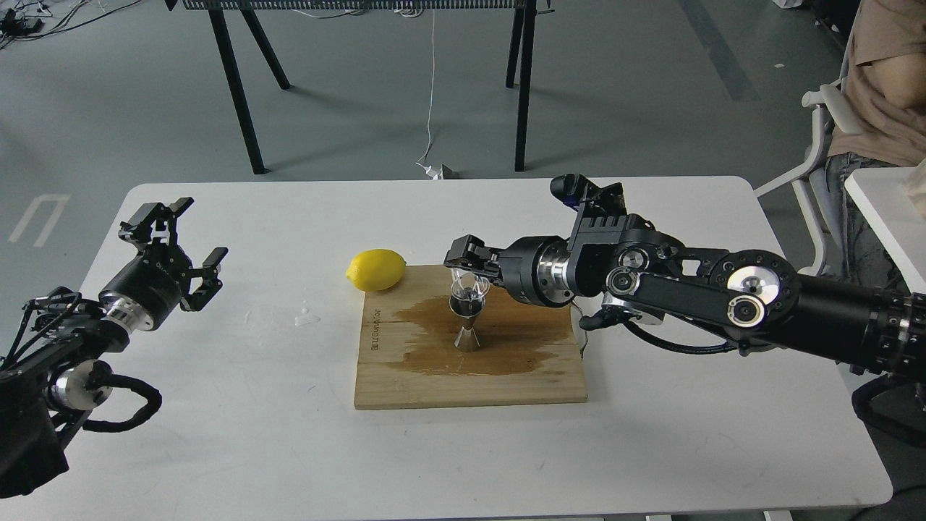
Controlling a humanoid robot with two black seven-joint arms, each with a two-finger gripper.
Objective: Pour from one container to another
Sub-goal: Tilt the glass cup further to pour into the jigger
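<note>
On the far left my left gripper (189,250) hangs over bare table (217,434), fingers spread, holding nothing, well apart from the work. I judge it has no part in the coming move.

Next comes the lemon (376,269), resting at the back left corner of the board (470,383). A dark wet stain spreads across the middle of the wood.

In that stain stands the jigger (469,322), upright, long axis vertical, mouth up. There looks to be dark liquid in its upper cone, though I can't be sure how much.

Directly above its mouth is the cup (469,284), clamped in my right gripper (466,262), which reaches in slanting downward from the right. The cup seems tipped over, mouth down toward the jigger, so its axis sits near vertical and close to in line with the jigger's. Whether the rims touch I cannot tell; the clear wall blurs into the steel.

That alignment is what matters: cup over jigger, right arm the only one near. I judge the pour is well along, and the stain warns that any sideways drift spills onto the board.
</note>
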